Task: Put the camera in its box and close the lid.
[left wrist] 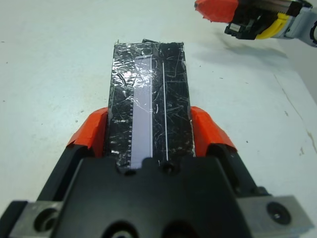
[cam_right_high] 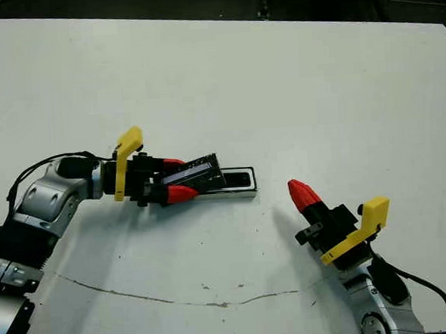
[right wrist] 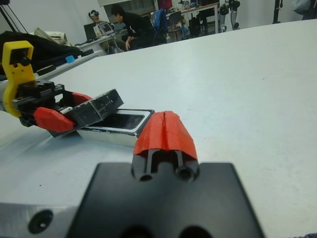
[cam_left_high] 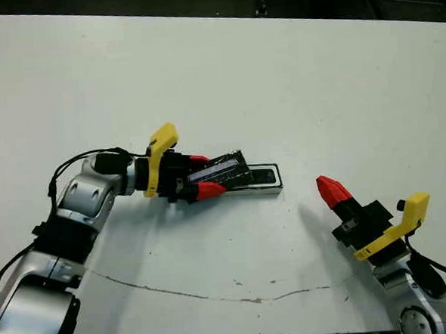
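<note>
My left gripper (cam_left_high: 204,174) is shut on the lid (cam_left_high: 223,169), a glossy black cover with a pale strip, gripping it by its long sides. The lid is tilted, its far end raised over the near part of the box (cam_left_high: 274,189). The box lies flat on the table and shows a black rim and white lining. Inside its uncovered end I see the black camera (cam_left_high: 265,176). In the left wrist view the lid (left wrist: 148,99) runs out between the red fingers (left wrist: 91,129). My right gripper (cam_left_high: 333,190) is shut and holds nothing, a short way right of the box.
A thin dark crack line (cam_left_high: 216,294) runs across the table near its front edge. Beyond the far table edge, the right wrist view shows people (right wrist: 131,22) seated at desks. Bare white table surrounds the box on its far and right sides.
</note>
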